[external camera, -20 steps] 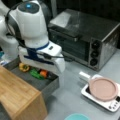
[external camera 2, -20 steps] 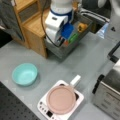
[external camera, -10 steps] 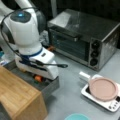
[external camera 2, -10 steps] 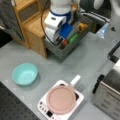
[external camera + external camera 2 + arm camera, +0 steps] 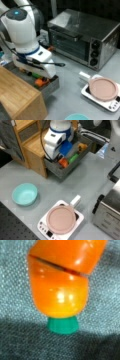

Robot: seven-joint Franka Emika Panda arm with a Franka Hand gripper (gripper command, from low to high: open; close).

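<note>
Carrot [image 5: 60, 280], a glossy orange toy with a slit across its body and a short green stub at the lower end, fills the wrist view, lying on grey felt-like lining. No fingertip shows in the wrist view, so how the carrot sits relative to the fingers cannot be told from there, nor whether the fingers are spread or closed. In both front views the gripper [image 5: 37, 75] is lowered into a grey bin [image 5: 62, 171], its tips showing below the white wrist housing. In a front view the carrot [image 5: 41, 82] shows as an orange lump just beneath the housing, at the bin's near edge; in a front view it [image 5: 63, 162] sits close below the housing, with a green piece [image 5: 73, 158] just beside it toward the view's right and a blue block [image 5: 65, 147] above it. Another orange item [image 5: 82, 146] lies farther along the bin toward the view's top right. Wooden shelf [image 5: 17, 97] stands touching the bin on the view's left. Toaster oven [image 5: 85, 37] stands well apart, at the view's upper right. Pink pan [image 5: 61, 218] rests on a white hotplate [image 5: 43, 228], near the view's bottom. Teal bowl [image 5: 24, 193] sits on the grey table [image 5: 87, 182], apart from the bin.
</note>
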